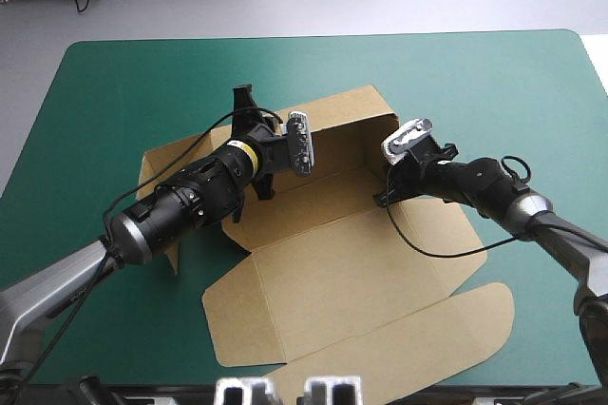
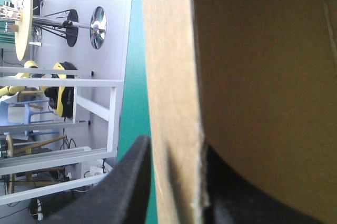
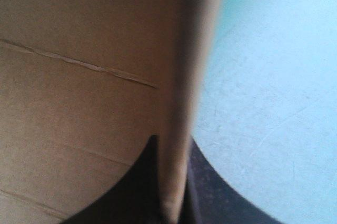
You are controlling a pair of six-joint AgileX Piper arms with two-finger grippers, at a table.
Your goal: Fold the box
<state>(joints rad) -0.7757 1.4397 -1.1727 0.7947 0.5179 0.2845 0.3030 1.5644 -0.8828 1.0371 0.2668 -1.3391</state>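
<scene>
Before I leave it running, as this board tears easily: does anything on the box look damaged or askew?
Nothing stands out: the box has its far wall raised, the left hand partly open around that wall and the right hand shut on the box; no tear shows.

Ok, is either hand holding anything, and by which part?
Only the right holds the box: left hand partly open around the top edge of the raised far wall, toward its left end; right hand shut on an upright board edge at that wall's right end.

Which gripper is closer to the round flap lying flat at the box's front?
Right. The right gripper pinches the box on its right side, nearest the round flap. The left gripper is partly open astride the far wall at its left end, farther away.
</scene>
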